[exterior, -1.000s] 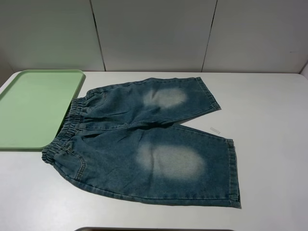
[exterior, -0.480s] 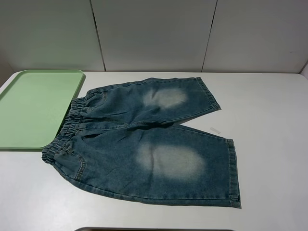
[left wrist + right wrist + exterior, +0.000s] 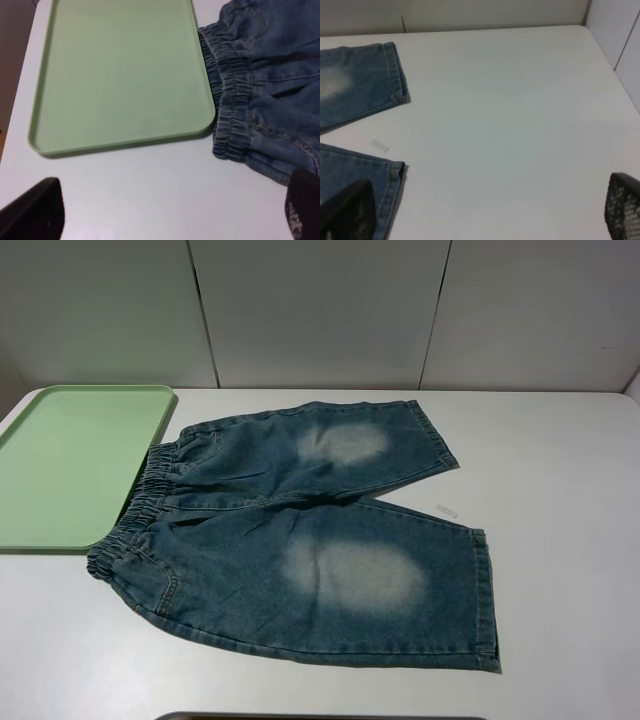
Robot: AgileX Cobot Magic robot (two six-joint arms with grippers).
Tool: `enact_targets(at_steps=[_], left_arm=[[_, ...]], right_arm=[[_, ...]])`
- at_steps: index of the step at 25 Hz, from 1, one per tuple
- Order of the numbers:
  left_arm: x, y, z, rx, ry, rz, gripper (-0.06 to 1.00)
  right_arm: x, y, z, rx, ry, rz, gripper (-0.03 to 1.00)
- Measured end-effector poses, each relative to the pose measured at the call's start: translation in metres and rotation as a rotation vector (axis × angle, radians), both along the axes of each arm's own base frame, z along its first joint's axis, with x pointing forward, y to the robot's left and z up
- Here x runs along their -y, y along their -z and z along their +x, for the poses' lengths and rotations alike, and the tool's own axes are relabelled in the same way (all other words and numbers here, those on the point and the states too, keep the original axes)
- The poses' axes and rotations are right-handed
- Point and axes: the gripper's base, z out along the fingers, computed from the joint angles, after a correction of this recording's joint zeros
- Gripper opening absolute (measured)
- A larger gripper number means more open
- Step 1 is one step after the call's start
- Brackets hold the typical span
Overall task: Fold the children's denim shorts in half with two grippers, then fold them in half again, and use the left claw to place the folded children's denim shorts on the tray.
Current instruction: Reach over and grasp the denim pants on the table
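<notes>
The children's denim shorts (image 3: 300,540) lie flat and unfolded on the white table, waistband to the left, legs to the right, a pale patch on each leg. Their waistband (image 3: 235,105) touches the right edge of the pale-green tray (image 3: 70,465), which is bare. The left gripper (image 3: 170,220) is open, its fingertips (image 3: 40,212) wide apart over bare table near the tray's corner and the waistband. The right gripper (image 3: 485,215) is open, one fingertip (image 3: 350,212) over the near leg's hem (image 3: 390,185). Neither arm shows in the exterior high view.
A small white label scrap (image 3: 447,510) lies on the table between the two leg hems. Grey wall panels (image 3: 320,310) stand behind the table. A dark object's edge (image 3: 320,717) shows at the table's front edge.
</notes>
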Motion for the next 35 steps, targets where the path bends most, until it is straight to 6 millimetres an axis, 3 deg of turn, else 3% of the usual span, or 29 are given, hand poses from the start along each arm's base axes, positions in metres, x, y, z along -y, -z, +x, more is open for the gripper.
enact_targets(at_steps=[11,15,20,27,35], left_arm=[[0.003,-0.003,-0.001,-0.001,0.125,-0.039,0.87],[0.008,-0.025,-0.003,0.019,0.243,-0.012,0.87],[0.012,-0.057,0.005,0.047,0.417,0.146,0.87],[0.023,-0.072,0.034,0.009,0.589,0.390,0.87],[0.047,-0.067,0.076,-0.100,0.718,0.641,0.87]], right_arm=[[-0.003,0.000,0.000,-0.003,-0.034,0.004,0.69],[-0.010,0.001,0.000,-0.007,-0.119,0.012,0.69],[-0.020,-0.008,0.002,-0.013,-0.275,-0.073,0.69],[-0.027,-0.022,0.031,-0.134,-0.478,-0.228,0.69],[-0.044,-0.004,0.080,-0.399,-0.766,-0.461,0.69]])
